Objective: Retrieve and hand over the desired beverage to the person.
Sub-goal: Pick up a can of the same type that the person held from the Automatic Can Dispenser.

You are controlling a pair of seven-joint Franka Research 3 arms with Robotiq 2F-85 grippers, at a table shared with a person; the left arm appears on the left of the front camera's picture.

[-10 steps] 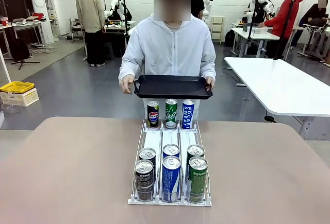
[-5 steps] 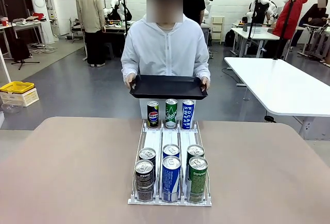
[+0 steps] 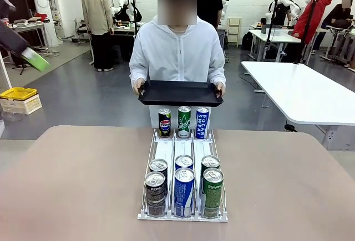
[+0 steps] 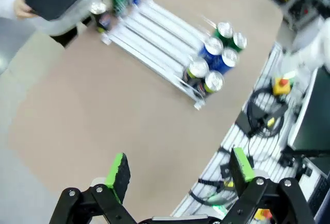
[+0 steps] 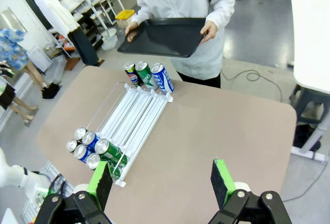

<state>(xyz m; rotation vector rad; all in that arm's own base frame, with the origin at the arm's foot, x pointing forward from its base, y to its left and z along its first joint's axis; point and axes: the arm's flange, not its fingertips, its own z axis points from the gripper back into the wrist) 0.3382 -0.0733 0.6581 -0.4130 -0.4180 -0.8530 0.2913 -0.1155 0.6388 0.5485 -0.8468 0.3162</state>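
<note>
My left gripper [image 4: 180,166] hangs high above the table [image 4: 103,126], jaws spread wide, nothing between them. My right gripper [image 5: 161,178] is likewise wide apart and empty, over the table's near side. The near cans [image 3: 184,188], six in all, stand two per lane at the near end of the rack [image 3: 183,144]. The far cans [image 3: 183,122], three, stand at its far end: Pepsi, green, Pocari Sweat. Beyond the table, the person [image 3: 177,52] holds a black tray [image 3: 180,93] in both hands.

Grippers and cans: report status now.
Left gripper open, empty. Right gripper open, empty. Cans all in rack, untouched. Person holds tray beyond rack; nothing blocking.
</note>
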